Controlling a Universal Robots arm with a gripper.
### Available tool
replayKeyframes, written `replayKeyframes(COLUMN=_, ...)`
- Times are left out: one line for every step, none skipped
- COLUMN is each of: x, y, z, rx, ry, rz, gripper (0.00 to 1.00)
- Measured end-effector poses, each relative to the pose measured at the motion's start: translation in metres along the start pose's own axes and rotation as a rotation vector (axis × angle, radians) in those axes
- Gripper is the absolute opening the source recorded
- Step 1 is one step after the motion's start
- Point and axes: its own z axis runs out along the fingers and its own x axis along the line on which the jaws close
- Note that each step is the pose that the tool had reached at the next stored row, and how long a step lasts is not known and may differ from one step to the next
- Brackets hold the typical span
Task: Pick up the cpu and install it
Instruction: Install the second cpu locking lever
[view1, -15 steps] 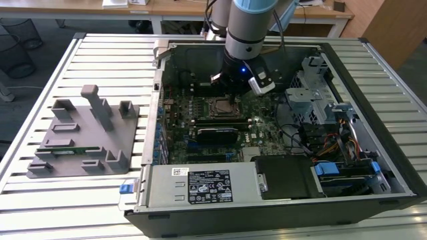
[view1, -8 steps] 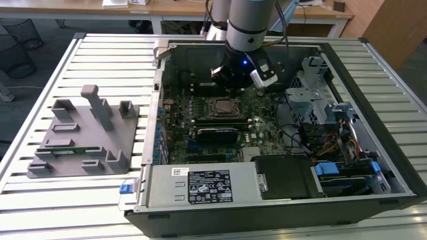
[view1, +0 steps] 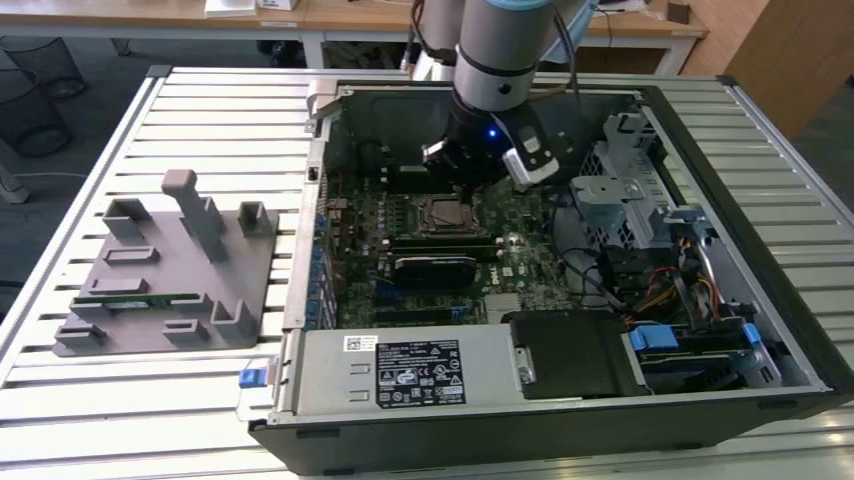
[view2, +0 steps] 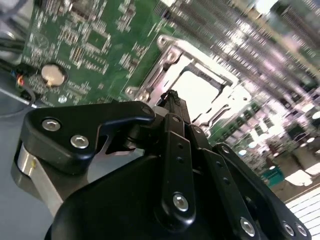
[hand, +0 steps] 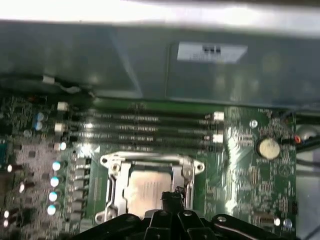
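The cpu (hand: 142, 187) lies flat inside the metal socket frame (hand: 112, 180) on the green motherboard, its silver top facing up. It also shows as a pale square (view2: 197, 92) in the second wrist view, and in the exterior view the cpu (view1: 441, 211) sits in the middle of the open computer case. My gripper (hand: 172, 197) hangs just above the socket's edge, its black fingertips (view2: 171, 96) drawn together with nothing seen between them. In the exterior view the gripper (view1: 463, 188) reaches down into the case right behind the socket.
Memory slots (hand: 145, 127) run beside the socket, and a coin battery (hand: 268, 147) sits further along the board. The power supply (view1: 400, 370) and drive cage (view1: 627, 190) crowd the case. A grey fixture (view1: 167, 265) holding a green memory stick (view1: 140, 298) stands on the slatted table at the exterior view's left.
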Motion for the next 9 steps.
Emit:
replayKeyframes(x=0.0003, y=-0.0038, z=-0.0003, rx=-0.0001, ry=-0.0001, rz=0.000, gripper=0.11)
replayKeyframes(x=0.0005, y=-0.0077, z=-0.0007, rx=-0.0001, ry=-0.0001, rz=0.000, gripper=0.11)
replayKeyframes(x=0.0007, y=-0.0109, z=-0.0012, rx=0.0002, ry=0.0001, rz=0.000, gripper=0.11)
replayKeyframes(x=0.0008, y=-0.0126, z=-0.0013, rx=-0.0001, ry=0.0002, rz=0.000, gripper=0.11)
replayKeyframes(x=0.0008, y=-0.0131, z=-0.0014, rx=0.0000, ry=0.0004, rz=0.000, gripper=0.11)
replayKeyframes(x=0.0008, y=-0.0130, z=-0.0021, rx=0.0004, ry=0.0009, rz=0.000, gripper=0.11)
replayKeyframes(x=0.0009, y=-0.0128, z=-0.0038, rx=0.0001, ry=0.0015, rz=0.000, gripper=0.11)
replayKeyframes(x=0.0008, y=-0.0126, z=-0.0059, rx=0.0000, ry=0.0023, rz=0.000, gripper=0.11)
replayKeyframes(x=0.0008, y=-0.0124, z=-0.0072, rx=0.0000, ry=0.0035, rz=0.000, gripper=0.11)
